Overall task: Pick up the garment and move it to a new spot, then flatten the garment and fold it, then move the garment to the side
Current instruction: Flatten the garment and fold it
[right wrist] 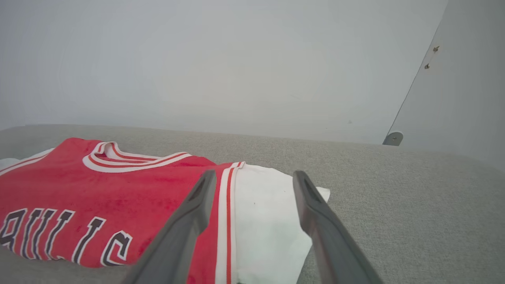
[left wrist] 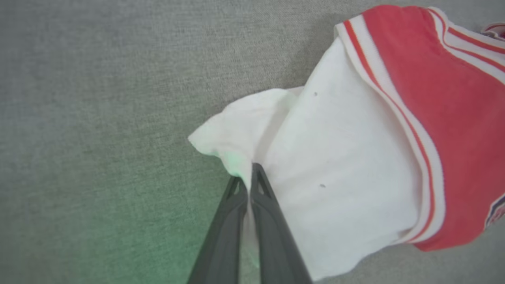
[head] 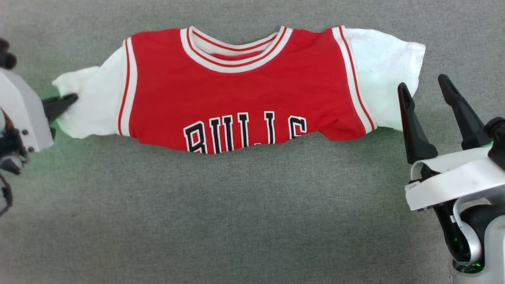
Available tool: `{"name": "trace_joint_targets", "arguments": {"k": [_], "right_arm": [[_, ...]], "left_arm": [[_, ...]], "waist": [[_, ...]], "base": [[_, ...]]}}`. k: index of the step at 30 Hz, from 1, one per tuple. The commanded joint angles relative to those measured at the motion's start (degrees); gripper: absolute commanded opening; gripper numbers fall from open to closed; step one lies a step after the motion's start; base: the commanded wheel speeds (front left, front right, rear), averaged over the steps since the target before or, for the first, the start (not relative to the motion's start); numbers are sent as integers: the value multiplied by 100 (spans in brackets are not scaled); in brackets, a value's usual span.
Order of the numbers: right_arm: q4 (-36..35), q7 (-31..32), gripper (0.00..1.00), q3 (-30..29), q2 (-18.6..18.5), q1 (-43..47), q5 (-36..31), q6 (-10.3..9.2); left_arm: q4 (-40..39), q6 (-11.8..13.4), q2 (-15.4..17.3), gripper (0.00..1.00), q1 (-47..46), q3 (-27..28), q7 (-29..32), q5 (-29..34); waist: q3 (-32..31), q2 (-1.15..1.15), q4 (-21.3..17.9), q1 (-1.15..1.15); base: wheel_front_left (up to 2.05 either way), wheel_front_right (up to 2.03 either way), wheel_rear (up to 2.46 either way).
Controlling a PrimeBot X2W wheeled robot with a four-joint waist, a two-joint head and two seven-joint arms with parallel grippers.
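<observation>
The garment (head: 244, 90), a red jersey-style T-shirt with white sleeves and black "BULLS" lettering, lies on the grey surface, folded so its lower half is tucked under. My left gripper (head: 73, 97) is at the left sleeve's end and is shut on that sleeve (left wrist: 315, 165), with a fold of white cloth pinched between the fingers (left wrist: 258, 189). My right gripper (head: 426, 88) stands open just right of the right sleeve (head: 384, 71). In the right wrist view that gripper (right wrist: 254, 175) hovers above the sleeve (right wrist: 268, 221), not touching it.
A grey fabric surface (head: 244, 221) spreads under everything, with free room in front of the shirt. A pale wall (right wrist: 221, 67) rises behind the surface's far edge, with a panel and small bracket (right wrist: 392, 138) at the right.
</observation>
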Motion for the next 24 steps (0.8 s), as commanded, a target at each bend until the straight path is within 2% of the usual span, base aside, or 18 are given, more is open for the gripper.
{"name": "trace_joint_targets", "arguments": {"k": [1,2,3,4,5,9,12,15,19,24], "right_arm": [[28,98,100,42,6,-61,-128,-5],[35,151,100,67,5,-73,-182,-5],[48,211,100,99,6,-95,-227,-5],[72,292,100,140,6,-138,-276,-5],[110,396,100,187,6,-193,-382,-5],[276,769,100,333,-79,-392,-618,-5],[473,1246,100,468,-379,-692,-480,-5],[696,1790,100,455,-794,-1134,-173,-5],[1091,2434,100,298,-1314,-1808,281,-5],[1628,3067,100,217,-1812,-2622,637,-4]], "left_arm": [[73,-28,-88,0,137,22,-77,-108],[103,-45,-102,10,153,39,-148,-120],[131,-59,-113,45,168,54,-227,-108],[148,-91,-125,66,194,80,-322,-98],[162,-107,-128,98,226,92,-432,-67],[71,-171,-135,100,315,204,-920,-2],[-146,-230,-120,100,485,301,-1608,190],[-466,-287,-73,100,665,251,-2455,724],[-732,-125,-220,100,950,347,-3500,1120],[-1042,217,-532,100,1279,770,-3873,1770]], "waist": [[4,0,-18,0],[1,0,-13,0],[-4,0,-7,0],[-7,0,1,0],[-12,0,11,0],[-27,0,73,0],[-16,0,195,0],[56,0,360,0],[203,0,649,0],[436,0,1041,0]], "base": [[0,0,0],[0,0,0],[0,0,0],[0,0,0],[0,0,0],[0,0,0],[0,0,0],[0,0,0],[0,0,0],[0,0,0]]}}
